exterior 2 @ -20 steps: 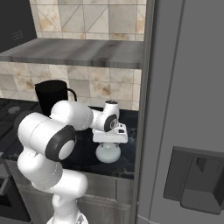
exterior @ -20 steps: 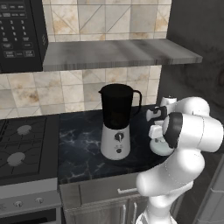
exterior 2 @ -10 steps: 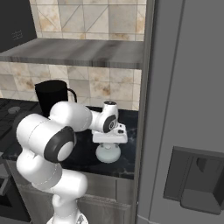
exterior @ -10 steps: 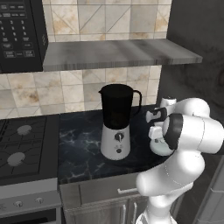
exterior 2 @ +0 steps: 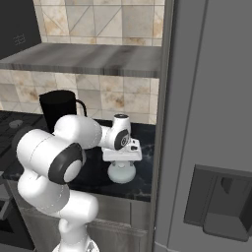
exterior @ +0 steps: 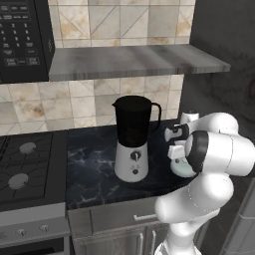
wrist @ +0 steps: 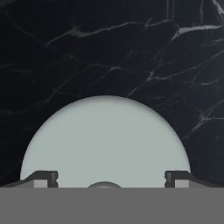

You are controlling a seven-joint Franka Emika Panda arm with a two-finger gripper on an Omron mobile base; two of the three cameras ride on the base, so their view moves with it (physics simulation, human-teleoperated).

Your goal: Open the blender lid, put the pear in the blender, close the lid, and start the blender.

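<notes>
The blender [exterior: 132,144] stands on the dark marble counter, its near-black jar open at the top; it also shows behind my arm [exterior 2: 58,110]. The pale blender lid [exterior: 183,169] lies flat on the counter to the blender's right [exterior 2: 121,173]. My gripper [exterior 2: 122,158] hangs straight above it, pointing down. In the hand view the lid [wrist: 105,135] spreads under the gripper [wrist: 111,178], whose fingertips [wrist: 41,177] stand wide apart on either side of the small knob without touching it. The gripper is open and holds nothing. The pear is out of view.
A gas stove [exterior: 25,169] adjoins the counter [exterior: 94,169] on the left, under a black microwave [exterior: 22,40]. A grey shelf [exterior: 134,60] runs above the blender. A tall grey fridge [exterior 2: 211,123] walls off the right side.
The jaws have stayed wide open over the lid, which lies still on the counter. The arm and blender have hardly moved.
</notes>
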